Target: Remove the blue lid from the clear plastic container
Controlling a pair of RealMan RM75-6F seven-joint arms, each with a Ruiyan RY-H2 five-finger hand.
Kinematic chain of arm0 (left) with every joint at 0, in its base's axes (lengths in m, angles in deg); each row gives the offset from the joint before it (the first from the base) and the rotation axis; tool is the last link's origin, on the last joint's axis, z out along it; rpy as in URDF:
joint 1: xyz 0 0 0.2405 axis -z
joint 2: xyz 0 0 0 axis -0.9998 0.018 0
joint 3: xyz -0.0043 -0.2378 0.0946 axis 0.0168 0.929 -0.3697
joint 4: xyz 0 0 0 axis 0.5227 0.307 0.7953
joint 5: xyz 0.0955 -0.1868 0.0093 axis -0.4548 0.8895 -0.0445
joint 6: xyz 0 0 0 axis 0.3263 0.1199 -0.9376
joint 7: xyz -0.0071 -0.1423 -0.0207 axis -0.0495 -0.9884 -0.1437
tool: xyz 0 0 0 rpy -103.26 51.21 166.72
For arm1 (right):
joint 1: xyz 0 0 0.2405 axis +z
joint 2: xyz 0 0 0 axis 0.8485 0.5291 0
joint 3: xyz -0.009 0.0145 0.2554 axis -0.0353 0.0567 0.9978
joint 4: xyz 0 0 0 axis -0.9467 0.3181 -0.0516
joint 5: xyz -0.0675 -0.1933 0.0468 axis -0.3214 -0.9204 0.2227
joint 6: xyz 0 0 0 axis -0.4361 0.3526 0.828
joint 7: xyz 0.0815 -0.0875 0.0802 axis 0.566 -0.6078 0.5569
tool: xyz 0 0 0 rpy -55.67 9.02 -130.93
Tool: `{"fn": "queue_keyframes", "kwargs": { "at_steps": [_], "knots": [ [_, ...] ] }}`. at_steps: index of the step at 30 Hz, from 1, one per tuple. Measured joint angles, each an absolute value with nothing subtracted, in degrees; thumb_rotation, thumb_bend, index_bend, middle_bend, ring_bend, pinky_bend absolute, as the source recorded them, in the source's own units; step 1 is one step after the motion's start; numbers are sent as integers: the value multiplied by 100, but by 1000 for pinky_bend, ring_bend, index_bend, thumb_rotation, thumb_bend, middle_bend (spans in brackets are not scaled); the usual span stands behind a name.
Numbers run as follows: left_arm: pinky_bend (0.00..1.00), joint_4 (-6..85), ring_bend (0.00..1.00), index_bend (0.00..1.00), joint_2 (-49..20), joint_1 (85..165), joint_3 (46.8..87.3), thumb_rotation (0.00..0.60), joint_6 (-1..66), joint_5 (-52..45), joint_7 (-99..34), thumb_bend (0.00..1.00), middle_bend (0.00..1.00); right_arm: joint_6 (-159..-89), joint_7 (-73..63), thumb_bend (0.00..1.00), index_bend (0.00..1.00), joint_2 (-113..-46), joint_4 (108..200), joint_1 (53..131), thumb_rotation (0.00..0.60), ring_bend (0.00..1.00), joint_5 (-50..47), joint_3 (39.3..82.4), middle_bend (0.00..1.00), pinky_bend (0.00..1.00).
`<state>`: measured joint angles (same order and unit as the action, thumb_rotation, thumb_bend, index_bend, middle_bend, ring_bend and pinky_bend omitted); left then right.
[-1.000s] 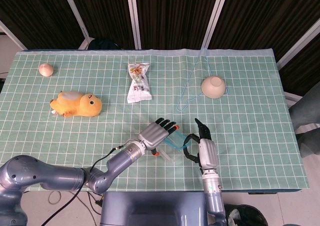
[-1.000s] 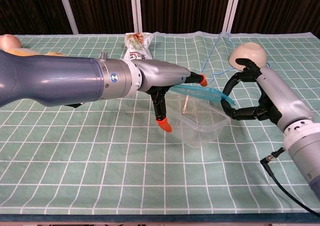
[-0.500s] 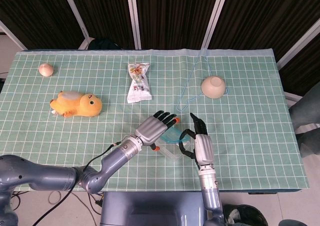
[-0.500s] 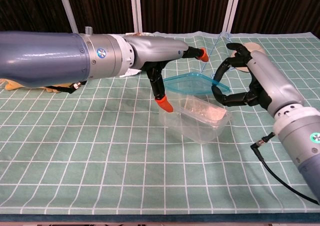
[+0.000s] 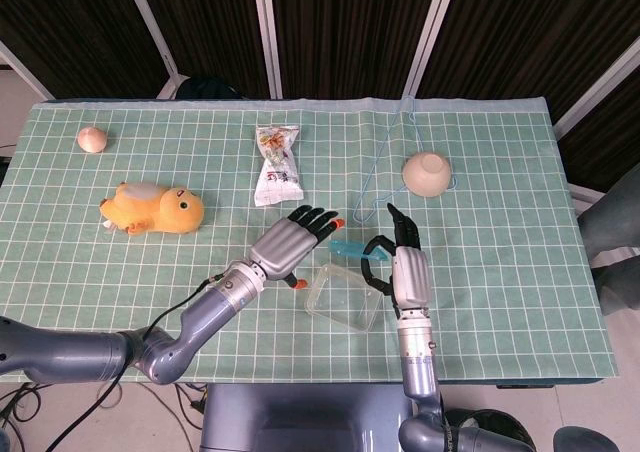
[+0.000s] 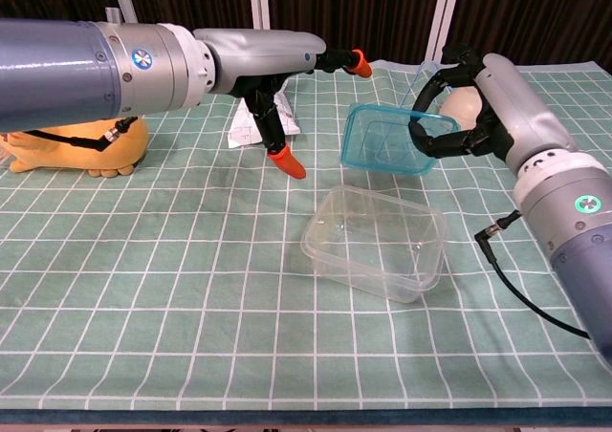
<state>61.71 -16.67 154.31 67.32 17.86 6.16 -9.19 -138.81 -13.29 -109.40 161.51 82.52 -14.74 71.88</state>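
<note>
One blue lid (image 6: 390, 139) was gripped aloft by the right hand (image 6: 475, 97), above one clear plastic container (image 6: 375, 241); the left hand (image 6: 277, 61) hung empty, fingers spread.

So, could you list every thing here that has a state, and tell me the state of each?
blue lid: off the container, held in the air, tilted.
clear plastic container: open, empty, on the table.
right hand: grips the lid's edge.
left hand: fingers spread, holds nothing.
snack bag: lying flat.
bowl: upside down.

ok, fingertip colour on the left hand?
Orange caps on the left hand fingertips, clearest in the chest view.
</note>
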Motion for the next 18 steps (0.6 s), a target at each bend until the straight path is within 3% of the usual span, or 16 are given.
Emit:
{"fn": "queue_keyframes", "kwargs": {
  "at_steps": [13,15,16,17,18],
  "knots": [
    [68,6377,0,0,-1342,15225,6764,600,1879,397,-1045,0,0,-13723,-1819,809,655,-10812,15741,8546,600,0,-1203,7433,69,0],
    [68,6417,0,0,-1284,15171,6764,600,1912,359,-1074,0,0,-13659,-1963,802,503,-10747,15620,8599,600,0,-1101,7494,53,0],
    [68,6434,0,0,-1256,15149,6761,600,1921,342,-1083,0,0,-13626,-2022,776,392,-10711,15564,8628,600,0,-1057,7526,39,0],
    [68,6457,0,0,-1216,15127,6753,600,1930,323,-1093,0,0,-13594,-2080,713,211,-10674,15511,8658,600,0,-1010,7561,19,0],
    [68,6477,0,0,-1184,15109,6747,600,1933,309,-1102,0,0,-13556,-2158,661,116,-10634,15465,8691,600,0,-946,7607,6,0]
  ]
}}
